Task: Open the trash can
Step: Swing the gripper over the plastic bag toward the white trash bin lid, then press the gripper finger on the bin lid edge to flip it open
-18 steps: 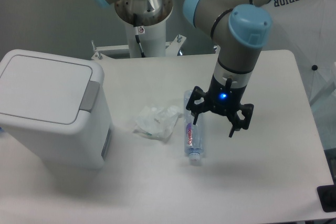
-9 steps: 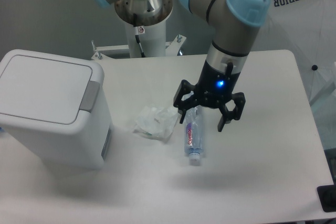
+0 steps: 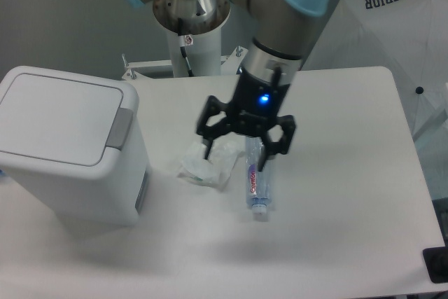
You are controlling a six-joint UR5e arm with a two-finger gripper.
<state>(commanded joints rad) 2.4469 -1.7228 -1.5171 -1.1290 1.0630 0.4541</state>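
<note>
The trash can (image 3: 66, 145) is a large boxy white bin at the table's left, its flat lid down and a grey push-latch strip (image 3: 120, 127) on the lid's right edge. My gripper (image 3: 234, 157) hangs open and empty above the table's middle, over a crumpled white wrapper and a plastic bottle. It is well to the right of the trash can and apart from it.
A crumpled white wrapper (image 3: 203, 167) lies right of the trash can. A clear plastic bottle (image 3: 256, 183) lies on its side beside the wrapper. The robot's white base column (image 3: 192, 40) stands at the table's back edge. A white umbrella (image 3: 402, 26) is at the right.
My gripper has moved left across the table, from right of the bottle to above the wrapper and bottle, nearer the trash can. It stays open. Nothing else has moved.
</note>
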